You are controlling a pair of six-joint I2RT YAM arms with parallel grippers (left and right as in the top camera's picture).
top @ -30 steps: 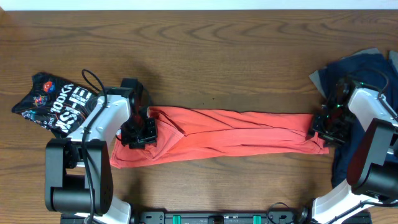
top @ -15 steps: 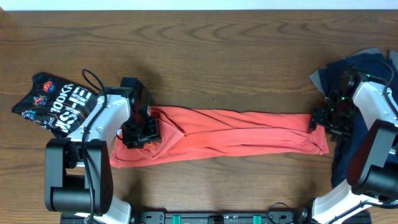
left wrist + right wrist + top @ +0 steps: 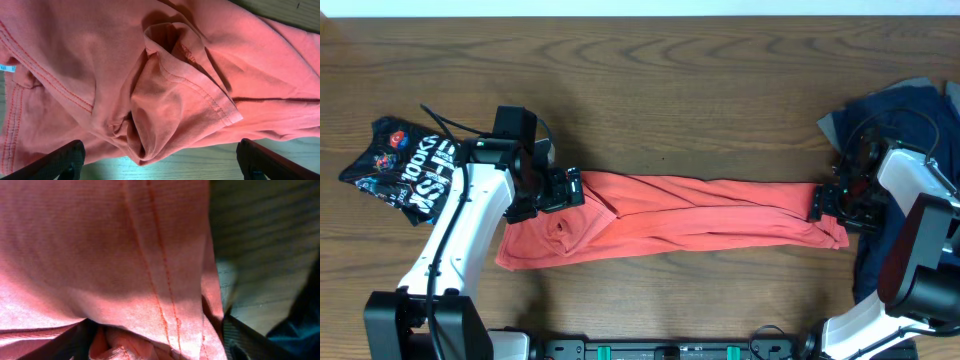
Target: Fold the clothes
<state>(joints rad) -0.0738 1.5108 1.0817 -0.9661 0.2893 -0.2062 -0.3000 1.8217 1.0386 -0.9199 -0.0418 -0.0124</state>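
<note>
A dark wood-grain table [image 3: 700,80] fills the view, a pale strip [image 3: 640,6] along its far edge.

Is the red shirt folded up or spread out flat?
Folded, loosely. The red shirt lies as a long narrow band across the table, layers overlapping along its length, and a hemmed sleeve lies bunched on top.

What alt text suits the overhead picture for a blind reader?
A coral-red T-shirt lies folded into a long band across a wooden table, left gripper and right gripper at its ends. Black printed garment far left, navy garment far right.
</note>
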